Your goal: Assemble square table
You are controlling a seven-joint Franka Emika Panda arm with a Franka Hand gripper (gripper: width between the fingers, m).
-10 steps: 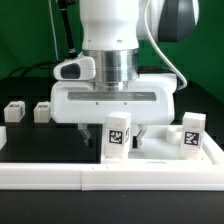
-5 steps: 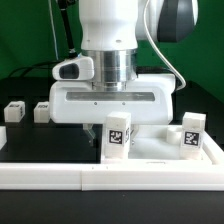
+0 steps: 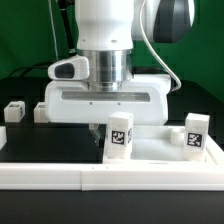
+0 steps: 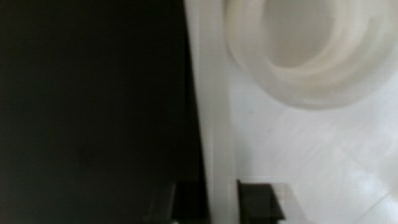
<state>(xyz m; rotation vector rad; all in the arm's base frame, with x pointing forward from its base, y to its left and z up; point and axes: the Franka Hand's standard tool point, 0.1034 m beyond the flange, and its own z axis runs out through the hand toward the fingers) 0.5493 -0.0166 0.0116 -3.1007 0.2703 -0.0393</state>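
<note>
Backdrop: black table top [image 3: 40,140], green screen behind it, white border rail [image 3: 100,176] along the front.
Tabletop slab [image 3: 160,150]: lies flat at the exterior view's right, just behind the rail.
Facing: socket side up. One round corner socket [image 4: 311,50] shows in the wrist view.
Long axis: none, as the slab is square. Its gripped edge runs front to back in the exterior view.
Gripper [image 4: 222,200]: pressed together, pinching the slab's thin edge strip on the exterior view's left side. One finger is over the black table, the other over the white face.
Legs: centre tagged leg [image 3: 120,135] and right tagged leg [image 3: 195,132] stand upright at the slab. Whether they are seated in sockets cannot be told. Outer loose leg [image 3: 14,111] and inner loose leg [image 3: 41,110] sit well apart at the left.
Risk 1: the bite is narrow and off-centre, so the slab may pivot or slip when moved.
Risk 2: the centre tagged leg is just beside the fingers, so a sideways move could topple it.
Risk 3: the slab could catch on the rail.
</note>
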